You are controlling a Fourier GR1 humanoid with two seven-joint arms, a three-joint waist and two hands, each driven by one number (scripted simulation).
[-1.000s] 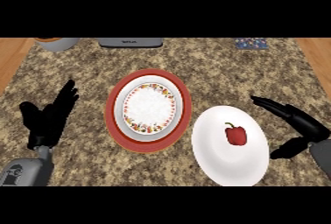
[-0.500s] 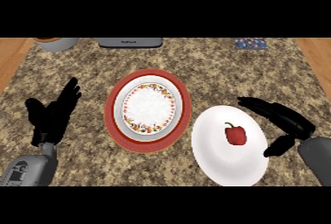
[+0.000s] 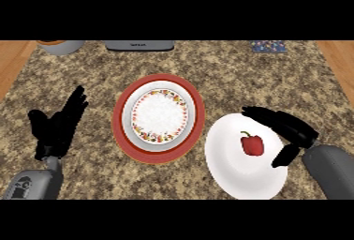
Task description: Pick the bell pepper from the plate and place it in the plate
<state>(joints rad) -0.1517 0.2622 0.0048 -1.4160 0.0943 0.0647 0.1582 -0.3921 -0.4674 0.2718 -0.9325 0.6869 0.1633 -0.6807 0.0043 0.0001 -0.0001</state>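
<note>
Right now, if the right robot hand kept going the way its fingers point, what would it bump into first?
Probably the red bell pepper on the white plate. The right robot hand points left over the plate's rim, though its height above is unclear.

Several plates point(image 3: 245, 183) point(image 3: 160, 115), one bell pepper point(image 3: 252, 144)

The table point(image 3: 228, 70) has a speckled brown and beige stone top. Wood strips show at its left & right sides. At the far edge: a grey bowl point(image 3: 61, 46) w/ orange rim at left, a grey appliance point(image 3: 140, 45) near the middle, a small patterned item point(image 3: 268, 46) at right. Light is even.
</note>
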